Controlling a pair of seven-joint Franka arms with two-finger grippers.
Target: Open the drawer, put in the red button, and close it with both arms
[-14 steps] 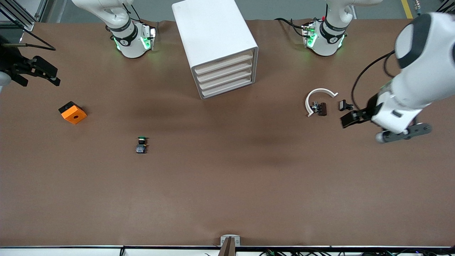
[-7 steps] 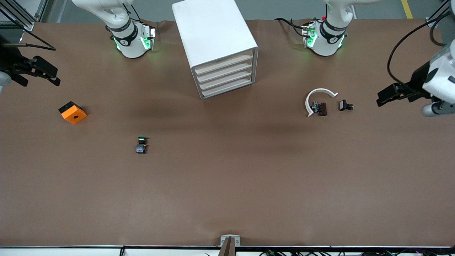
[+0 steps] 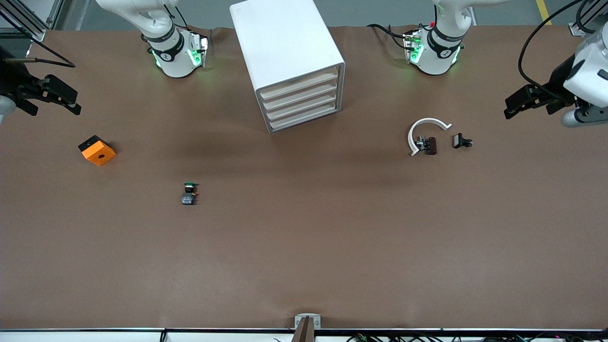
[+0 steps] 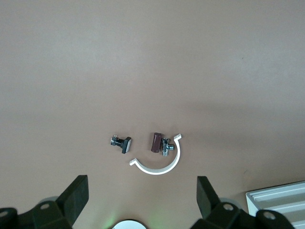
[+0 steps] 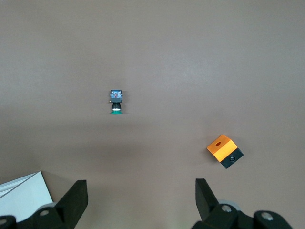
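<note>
No red button shows anywhere, only a green-capped button [image 3: 189,194] on the tabletop [image 3: 304,247]; the drawer cabinet [image 3: 288,61] is shut, while the left claw [image 3: 531,102] and right claw [image 3: 45,96], half cut off at the edges, hang wide and empty.

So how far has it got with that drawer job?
The white cabinet's drawers are all shut, and no red button shows; only a green button lies on the table. Whether the red one is inside cannot be seen. Nothing is in hand: left tool and right tool hang open, empty, at the table's ends. So possibly finished.
</note>
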